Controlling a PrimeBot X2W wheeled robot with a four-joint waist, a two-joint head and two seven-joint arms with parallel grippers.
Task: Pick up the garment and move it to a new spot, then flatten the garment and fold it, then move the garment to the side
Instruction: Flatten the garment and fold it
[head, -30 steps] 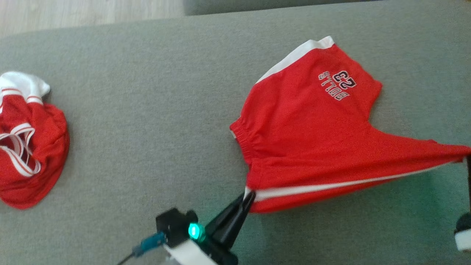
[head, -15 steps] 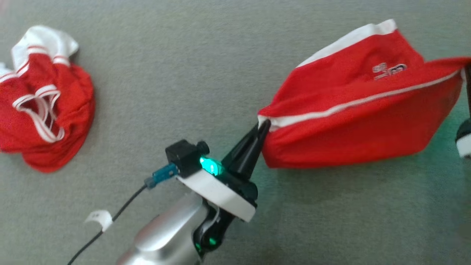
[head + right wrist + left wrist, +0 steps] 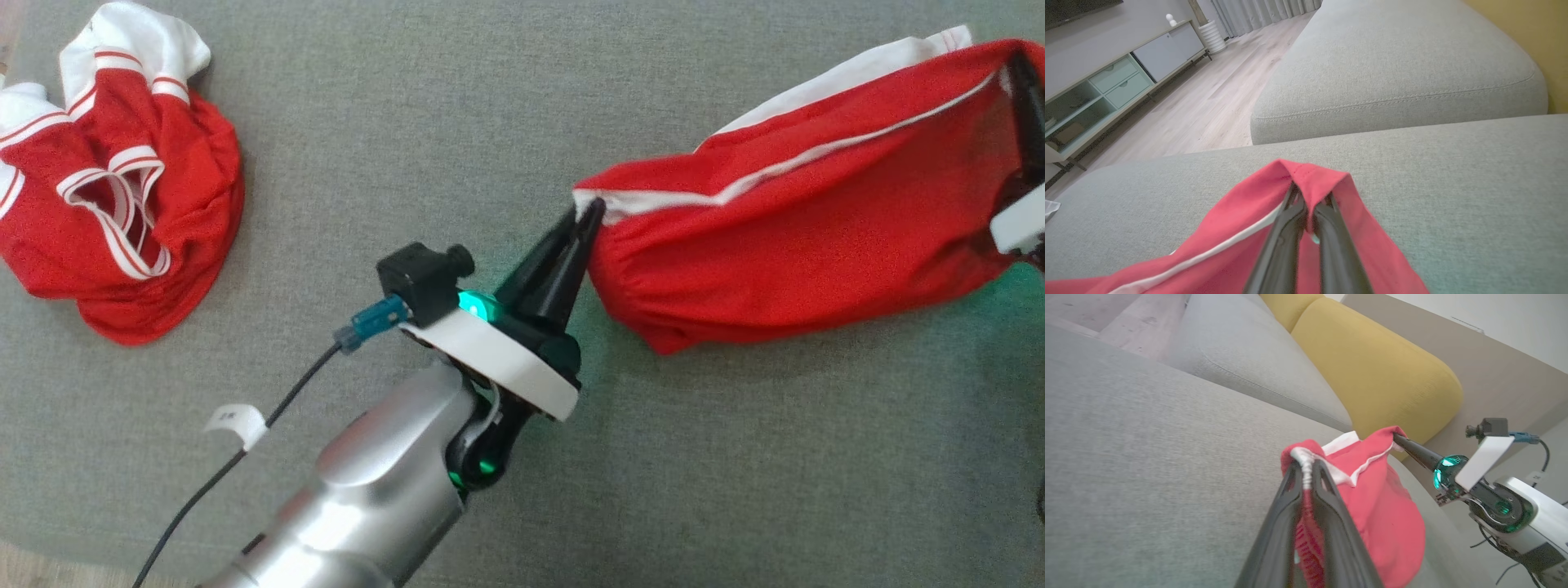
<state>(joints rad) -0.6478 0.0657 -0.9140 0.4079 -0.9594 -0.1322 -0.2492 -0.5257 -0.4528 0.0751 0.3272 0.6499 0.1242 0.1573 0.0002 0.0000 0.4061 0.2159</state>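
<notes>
The garment (image 3: 784,245), red shorts with white stripes, lies stretched between both grippers on the grey sofa seat (image 3: 490,106). My left gripper (image 3: 589,208) is shut on its white-edged waistband corner, also seen pinched between the fingers in the left wrist view (image 3: 1305,467). At the right edge of the head view my right gripper (image 3: 1020,69) is shut on the other corner; the right wrist view shows red cloth (image 3: 1306,179) draped over its closed fingertips (image 3: 1308,204). The right gripper (image 3: 1396,437) also shows in the left wrist view.
A second red and white garment (image 3: 114,196) lies crumpled at the far left of the seat. A yellow back cushion (image 3: 1372,367) rises behind the sofa. Beyond a second grey cushion (image 3: 1396,69) are wooden floor and a low cabinet (image 3: 1106,81).
The shorts have been folded over so the printed side is hidden; both grippers moved up the head view with them. The camera has also shifted.
</notes>
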